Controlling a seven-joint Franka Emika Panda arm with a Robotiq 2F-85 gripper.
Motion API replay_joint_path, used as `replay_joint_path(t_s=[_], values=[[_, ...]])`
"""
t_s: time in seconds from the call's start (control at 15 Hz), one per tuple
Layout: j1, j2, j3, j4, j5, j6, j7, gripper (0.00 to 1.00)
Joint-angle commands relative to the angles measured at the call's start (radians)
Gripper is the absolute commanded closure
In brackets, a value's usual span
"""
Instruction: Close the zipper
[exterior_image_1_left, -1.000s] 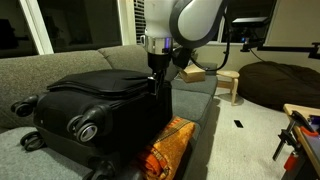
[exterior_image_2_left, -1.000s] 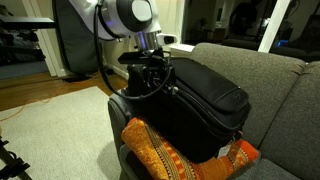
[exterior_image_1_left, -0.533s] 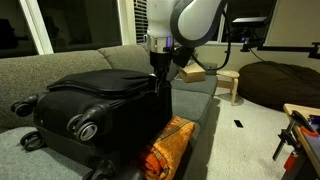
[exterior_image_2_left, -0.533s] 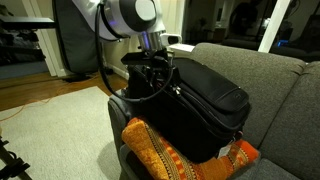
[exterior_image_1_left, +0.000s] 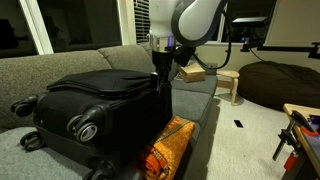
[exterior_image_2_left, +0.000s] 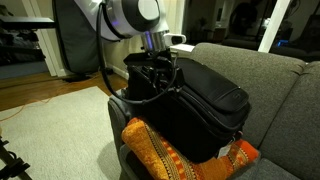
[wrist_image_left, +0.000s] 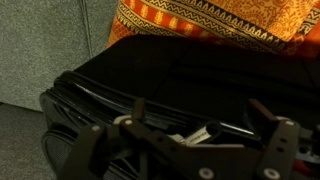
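Now your gripper (wrist_image_left: 193, 140) sits at the bottom of the wrist view, fingers (wrist_image_left: 92, 150) spread wide and clamped on nothing. The zipper (wrist_image_left: 95, 95) runs along the suitcase (wrist_image_left: 200, 70) seam from the left edge down toward bottom centre. Between the fingers lies a small pale metal piece (wrist_image_left: 200, 133), touching neither. The cushion (wrist_image_left: 210, 20) fills the top.

1 blk suitcase (exterior_image_1_left: 100, 100), grey-hub wheels (exterior_image_1_left: 85, 127): 3 clear in an exterior view. 1 orange patterned cushion (exterior_image_1_left: 168, 145), 1 grey couch (exterior_image_1_left: 60, 62), 1 wooden stool (exterior_image_1_left: 230, 85), 1 robot arm (exterior_image_1_left: 195, 18) w/ 1 gripper (exterior_image_1_left: 160, 85).
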Motion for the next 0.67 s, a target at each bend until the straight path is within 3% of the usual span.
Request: replay_joint_path(t_s=[0.0, 0.6], values=[[-0.001, -0.005, -0.004, -0.004, -0.018, 0.0, 0.031, 0.0], [0.004, -0.015, -0.01, -0.014, -0.031, 0.035, 0.037, 0.0]])
